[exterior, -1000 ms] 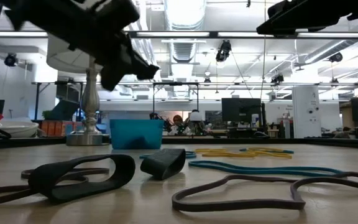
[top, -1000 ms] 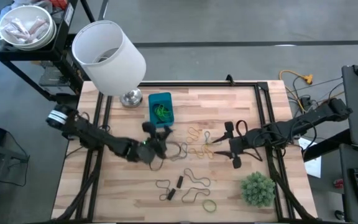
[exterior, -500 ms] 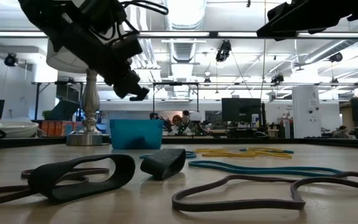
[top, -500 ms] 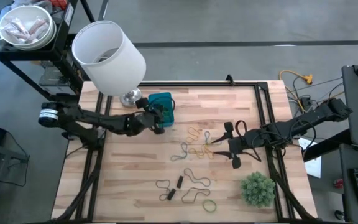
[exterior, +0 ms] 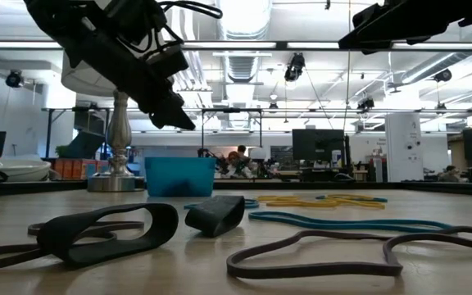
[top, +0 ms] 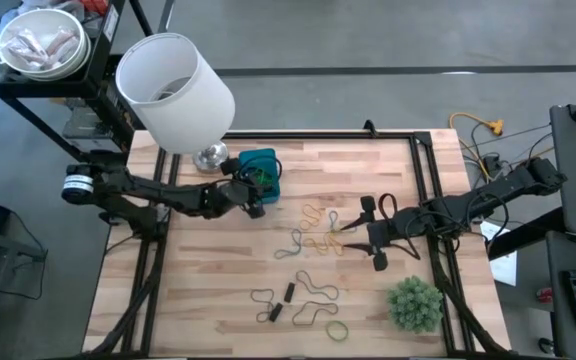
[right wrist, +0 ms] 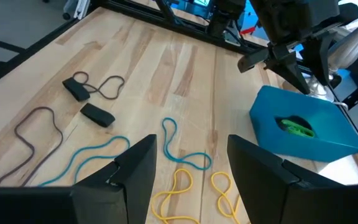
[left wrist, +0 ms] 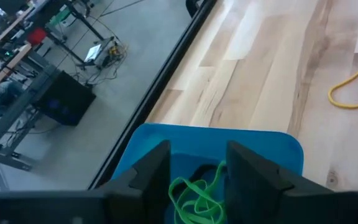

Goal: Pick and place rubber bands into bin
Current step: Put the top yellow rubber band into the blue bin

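**Hovering over the bin with fingers spread**

Hanging directly above the blue bin [top: 259, 172], the left gripper [left wrist: 194, 163] has its two dark fingers parted, nothing between them. Straight below that claw, inside the bin, lies a tangle of green rubber bands [left wrist: 194, 198]; the same green loops show through the bin's open top in the right wrist view [right wrist: 297, 127]. In the low view the left gripper [exterior: 170, 111] sits clearly higher than the bin's rim [exterior: 179, 175], not touching it.

The right gripper [top: 372, 237] waits well off to the side of the left one, over the wooden table [top: 388, 170], its fingers also spread and empty. Just beside and beneath it lie yellow loops [top: 320, 242] and a teal band [right wrist: 91, 157]. Farther from it, toward the table's near edge, are dark brown bands [top: 310, 288], two short black ones [right wrist: 89, 102] and a green ring [top: 337, 329]. A bushy green plant [top: 413, 303] stands near the right gripper. Close by the left gripper, beyond the bin, is a white lamp shade [top: 173, 88] on a metal base.
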`<control>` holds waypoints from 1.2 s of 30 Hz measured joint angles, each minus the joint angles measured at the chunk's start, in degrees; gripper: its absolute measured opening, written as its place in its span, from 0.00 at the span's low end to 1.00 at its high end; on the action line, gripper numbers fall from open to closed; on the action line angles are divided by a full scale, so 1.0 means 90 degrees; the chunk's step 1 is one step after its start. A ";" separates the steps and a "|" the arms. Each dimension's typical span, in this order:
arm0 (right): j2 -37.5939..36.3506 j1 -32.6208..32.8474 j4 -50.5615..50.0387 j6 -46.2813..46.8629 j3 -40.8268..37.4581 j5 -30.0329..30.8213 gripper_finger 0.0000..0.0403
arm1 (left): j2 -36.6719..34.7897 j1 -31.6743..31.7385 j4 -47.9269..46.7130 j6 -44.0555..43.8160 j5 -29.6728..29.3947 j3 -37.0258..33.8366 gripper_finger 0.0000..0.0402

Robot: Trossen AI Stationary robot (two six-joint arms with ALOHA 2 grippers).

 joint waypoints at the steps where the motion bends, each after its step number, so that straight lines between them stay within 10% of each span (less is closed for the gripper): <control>1: 0.0000 0.0000 -0.0001 0.0002 0.0000 -0.0001 0.48 | 0.0000 -0.0002 0.0000 -0.0004 0.0000 0.0000 0.36; 21: 0.2220 -0.0636 0.0340 -0.0045 0.0330 0.0551 0.48 | -0.0311 -0.2008 -0.0623 -0.0700 0.0792 0.0102 0.38; 36: 0.4551 -0.2231 -0.0286 -0.0343 0.1872 -0.1365 0.48 | -0.1197 -0.2946 -0.0621 -0.0381 0.0687 0.0073 0.38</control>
